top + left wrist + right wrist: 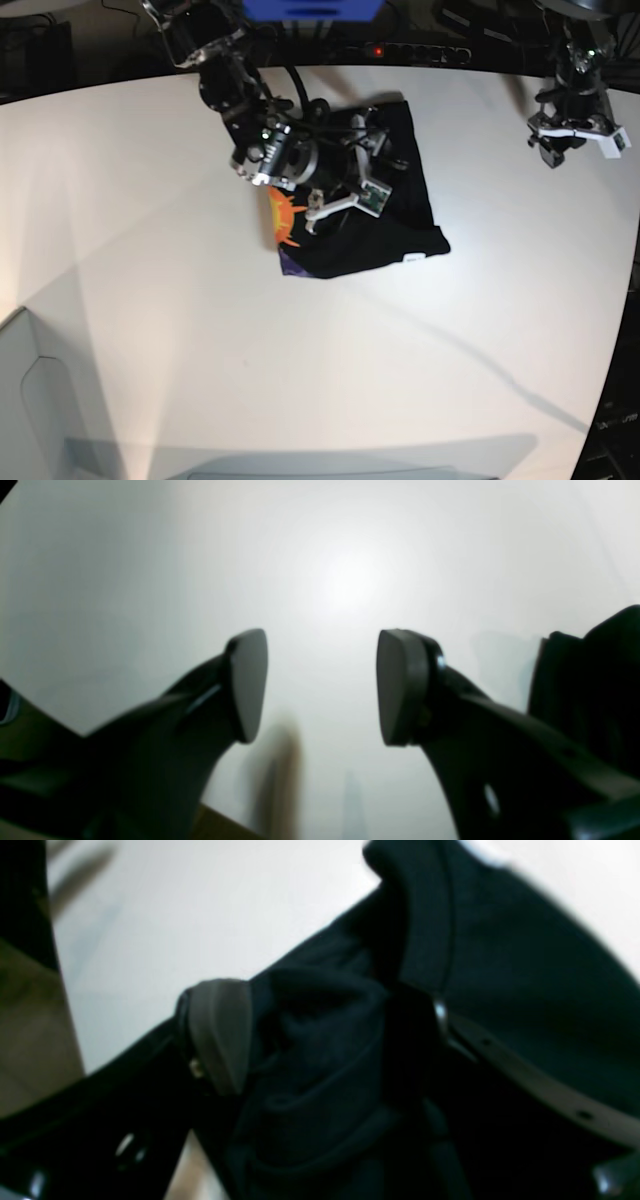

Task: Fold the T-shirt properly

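Note:
The black T-shirt (400, 225) lies crumpled on the white table (200, 330), near the centre, towards the back. An orange sun print (283, 218) on purple shows at its left edge, and a small white label (412, 259) at its front edge. My right gripper (350, 195) is up above the shirt. In the right wrist view a bunch of black cloth (320, 1040) shows through the gap between its wide-set fingers (220, 1035). My left gripper (322, 685) stands open over bare table with nothing between its pads, at the back right (560, 140) and well apart from the shirt.
The table's curved edge runs down the right side (625, 330). Behind the table lie cables and a power strip (420, 50). A pale grey panel (20, 400) stands at the front left corner.

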`<state>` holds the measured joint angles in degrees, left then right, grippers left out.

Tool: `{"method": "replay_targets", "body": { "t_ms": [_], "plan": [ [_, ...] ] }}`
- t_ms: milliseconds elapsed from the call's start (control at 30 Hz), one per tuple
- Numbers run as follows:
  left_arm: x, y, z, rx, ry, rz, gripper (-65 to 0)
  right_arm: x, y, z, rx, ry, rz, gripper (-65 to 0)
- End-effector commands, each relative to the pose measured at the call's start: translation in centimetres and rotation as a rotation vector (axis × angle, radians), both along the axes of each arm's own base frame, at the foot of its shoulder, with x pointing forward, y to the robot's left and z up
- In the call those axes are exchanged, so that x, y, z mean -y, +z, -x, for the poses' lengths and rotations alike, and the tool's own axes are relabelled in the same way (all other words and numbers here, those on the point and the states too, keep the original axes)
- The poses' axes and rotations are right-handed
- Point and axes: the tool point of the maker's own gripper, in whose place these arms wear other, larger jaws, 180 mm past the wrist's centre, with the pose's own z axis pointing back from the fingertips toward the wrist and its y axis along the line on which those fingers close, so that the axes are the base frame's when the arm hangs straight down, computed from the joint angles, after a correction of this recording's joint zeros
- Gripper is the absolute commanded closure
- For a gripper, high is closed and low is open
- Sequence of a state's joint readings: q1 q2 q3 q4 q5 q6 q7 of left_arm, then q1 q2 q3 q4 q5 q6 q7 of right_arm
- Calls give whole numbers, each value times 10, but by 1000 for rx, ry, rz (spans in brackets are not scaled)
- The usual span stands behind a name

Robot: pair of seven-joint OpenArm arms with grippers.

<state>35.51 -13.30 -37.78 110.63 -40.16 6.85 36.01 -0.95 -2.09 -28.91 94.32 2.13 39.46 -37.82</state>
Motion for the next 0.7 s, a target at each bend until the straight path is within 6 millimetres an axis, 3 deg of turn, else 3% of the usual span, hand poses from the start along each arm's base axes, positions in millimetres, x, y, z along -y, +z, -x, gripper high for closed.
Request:
{"method": "replay_targets", "body": {
  "t_ms": [0, 67, 267, 367, 533, 667],
  "plan": [
    [-3, 11, -4, 31, -15, -29, -342, -11, 20, -5, 33, 11, -70, -452],
    [-3, 11, -4, 31, -15, -29, -342, -17, 20, 2, 29, 34, -71, -452],
    [-12, 16, -2, 39, 9, -47, -342, -53, 13, 59, 26, 246, -44, -452],
    [-21, 21, 1, 46, 30, -63, -342, -59, 14, 72, 31, 290, -42, -452],
    [-30, 27, 3, 55, 52, -80, -342, -51, 34, 68, 96, 284, -63, -452],
    [-31, 26, 6, 49, 55, -83, -342, -38, 55, 46, 150, 214, -93, -453]
  ]
}}
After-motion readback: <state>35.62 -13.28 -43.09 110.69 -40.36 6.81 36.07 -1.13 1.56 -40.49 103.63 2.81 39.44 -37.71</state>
